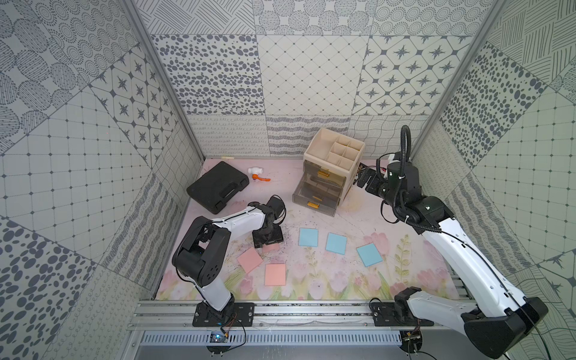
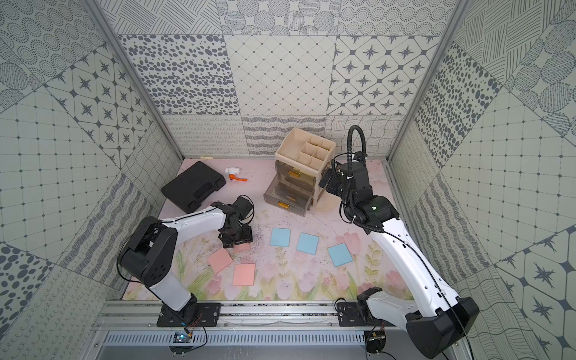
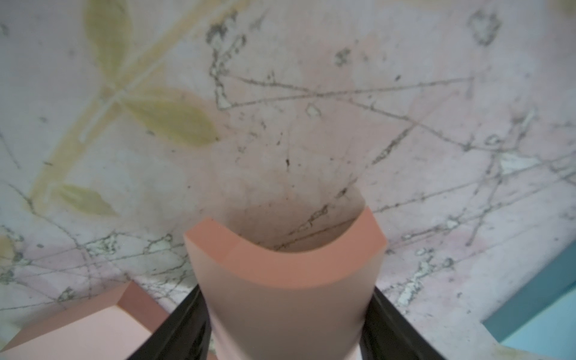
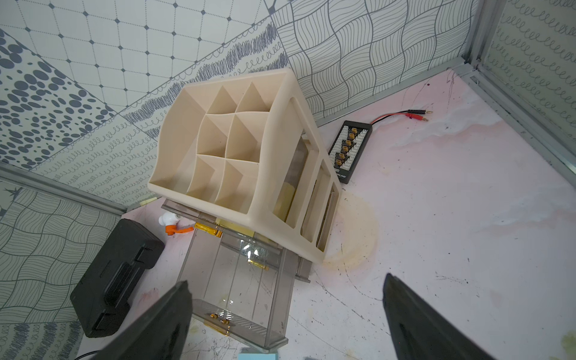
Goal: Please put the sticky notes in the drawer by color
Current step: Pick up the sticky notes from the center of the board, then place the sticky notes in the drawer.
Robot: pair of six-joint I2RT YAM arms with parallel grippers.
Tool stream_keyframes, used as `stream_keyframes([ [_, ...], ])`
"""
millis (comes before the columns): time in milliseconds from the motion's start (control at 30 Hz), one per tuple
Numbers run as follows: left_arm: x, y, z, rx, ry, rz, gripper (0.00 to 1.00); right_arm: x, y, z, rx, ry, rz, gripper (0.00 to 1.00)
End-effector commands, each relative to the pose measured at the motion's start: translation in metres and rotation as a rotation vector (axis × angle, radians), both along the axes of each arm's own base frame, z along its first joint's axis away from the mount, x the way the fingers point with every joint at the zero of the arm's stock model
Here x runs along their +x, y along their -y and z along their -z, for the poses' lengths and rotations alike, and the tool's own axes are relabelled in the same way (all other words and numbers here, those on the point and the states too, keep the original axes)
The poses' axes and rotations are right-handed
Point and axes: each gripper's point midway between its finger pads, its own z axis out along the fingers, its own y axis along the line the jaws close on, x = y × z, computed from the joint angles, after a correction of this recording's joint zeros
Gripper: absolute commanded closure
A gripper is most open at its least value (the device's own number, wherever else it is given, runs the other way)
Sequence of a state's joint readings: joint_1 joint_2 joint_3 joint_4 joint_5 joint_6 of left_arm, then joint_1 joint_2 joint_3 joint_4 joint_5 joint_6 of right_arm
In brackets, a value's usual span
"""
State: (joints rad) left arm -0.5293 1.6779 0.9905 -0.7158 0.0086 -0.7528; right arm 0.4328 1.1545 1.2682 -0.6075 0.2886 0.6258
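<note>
Pinching a pink sticky note (image 3: pixel 285 265) is what the left claw (image 1: pixel 267 243) does. Its jaws are partway closed on the note's two side edges, and the black fingers (image 3: pixel 177 327) squeeze it into a U-shaped bow. The note's free edge curls up off the mat (image 1: pixel 343 280). That edge looks thick, more a pad than one sheet. The claw points down at the mat.

- Just on the arm-base side of that claw, a tilted pink note (image 1: pixel 250 260) lies flat; a straight pink note (image 1: pixel 275 274) is a bit further out.
- On the claw's side facing the right arm there are three in a loose row, flat and apart: near blue note (image 1: pixel 308 237), middle blue note (image 1: pixel 336 243), far blue note (image 1: pixel 369 254).
- Beyond the claw, away from its base, is the drawer unit (image 1: pixel 330 168) with its middle drawer (image 1: pixel 316 196) pulled out.
- A black case (image 1: pixel 218 187) and a white-orange valve (image 1: pixel 257 174) sit further back.

The right claw (image 4: pixel 286 280) has its jaws spread wide with nothing between them, and it hovers just beside the drawer unit's side wall. The pulled-out drawer lies below and ahead of it. Something yellow (image 4: pixel 286 196) shows through the unit's side window; can't tell what it is. A connector board (image 4: pixel 350 151) lies past the unit.
</note>
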Motion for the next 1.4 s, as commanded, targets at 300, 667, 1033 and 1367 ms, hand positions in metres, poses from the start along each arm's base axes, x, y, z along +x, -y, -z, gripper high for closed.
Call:
stream_keyframes([
  [300, 0.025, 0.022, -0.1, -0.116, 0.144, 0.032, 0.28, -0.003, 0.002, -0.021, 0.033, 0.072, 0.01, 0.01],
  [667, 0.096, 0.09, -0.205, -0.308, 0.353, 0.131, 0.3, -0.006, 0.004, -0.029, 0.025, 0.086, 0.014, 0.01],
  [1033, 0.153, 0.158, -0.221, -0.42, 0.41, 0.188, 0.3, -0.016, 0.019, -0.036, -0.009, 0.111, 0.038, 0.01],
  [1367, 0.171, 0.196, -0.194, -0.448, 0.376, 0.211, 0.3, -0.019, 0.02, -0.029, -0.016, 0.09, 0.033, 0.01],
])
